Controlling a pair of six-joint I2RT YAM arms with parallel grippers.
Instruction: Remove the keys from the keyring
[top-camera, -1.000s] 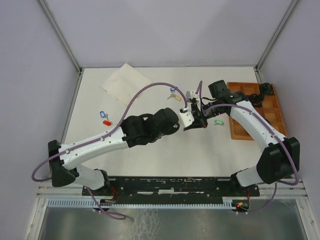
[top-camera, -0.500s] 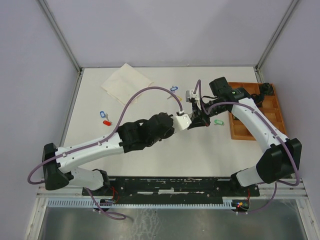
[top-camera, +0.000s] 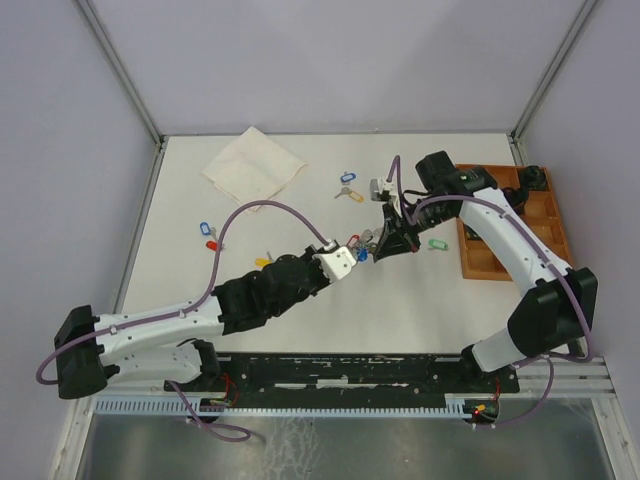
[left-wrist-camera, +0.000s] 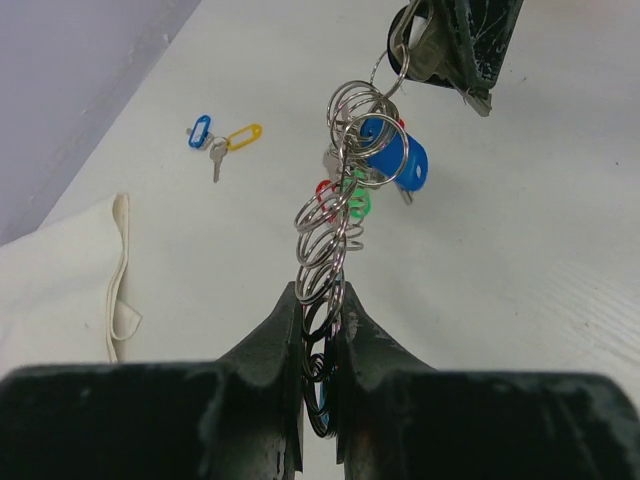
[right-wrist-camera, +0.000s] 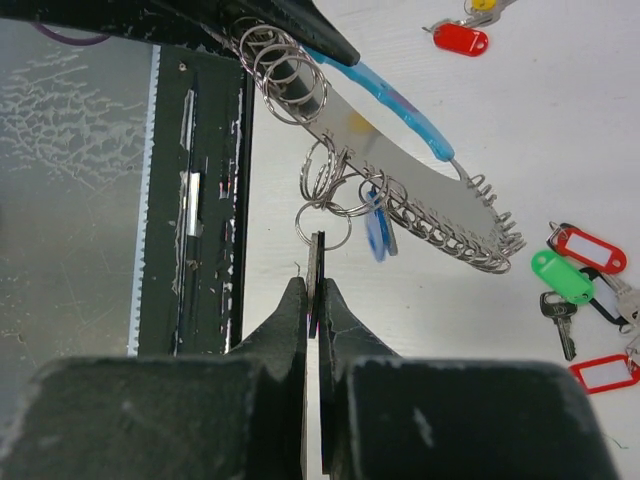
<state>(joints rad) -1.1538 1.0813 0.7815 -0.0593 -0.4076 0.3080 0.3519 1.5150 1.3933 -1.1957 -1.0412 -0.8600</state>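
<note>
my left gripper (left-wrist-camera: 320, 300) is clenched on the keyring (left-wrist-camera: 323, 250); my right gripper (right-wrist-camera: 313, 292) pinches a thin dark key (right-wrist-camera: 316, 256) hanging from 1 of its small rings (right-wrist-camera: 322, 222).

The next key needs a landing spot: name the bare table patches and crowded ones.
Bare: the table between left arm and right arm toward the near edge, and the far strip right of the cloth. Crowded: around the keyring between left gripper and right gripper, green-tagged key beside.
</note>
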